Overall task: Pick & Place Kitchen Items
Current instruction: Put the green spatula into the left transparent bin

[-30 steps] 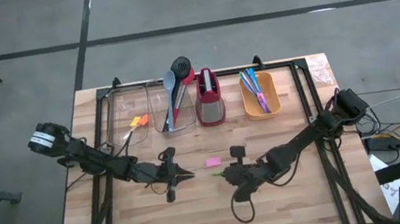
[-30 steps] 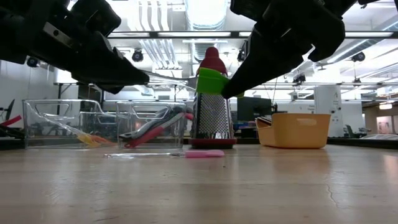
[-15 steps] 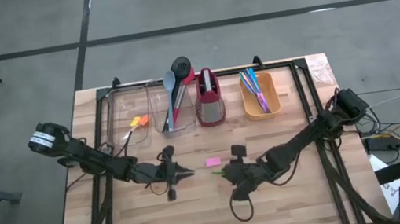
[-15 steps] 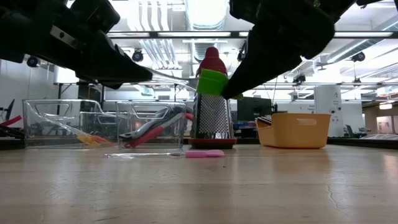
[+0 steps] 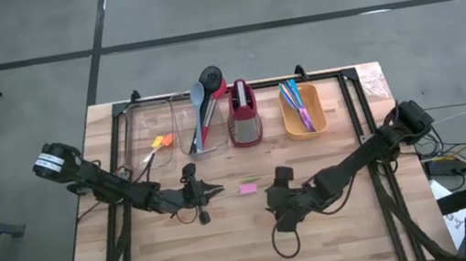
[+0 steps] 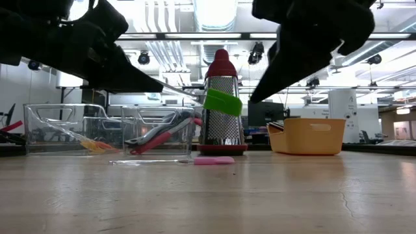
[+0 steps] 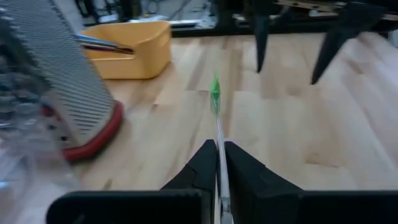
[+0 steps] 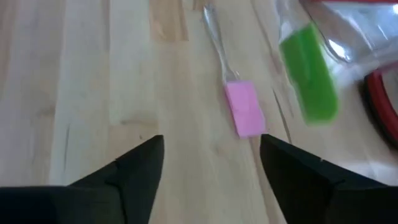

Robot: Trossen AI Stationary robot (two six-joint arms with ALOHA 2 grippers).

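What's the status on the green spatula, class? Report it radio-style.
Left gripper shut on green spatula, holding it above the table. Right gripper open, clear of it. Pink spatula lying on the table below.

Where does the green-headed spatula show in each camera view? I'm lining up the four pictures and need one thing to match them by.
High view: green spatula, mid-table, at the left gripper.
Low view: green head, raised in front of the grater.
Left wrist view: its handle runs out from between the shut fingers, head at.
Right wrist view: head at.
Shared landmark: the green head.
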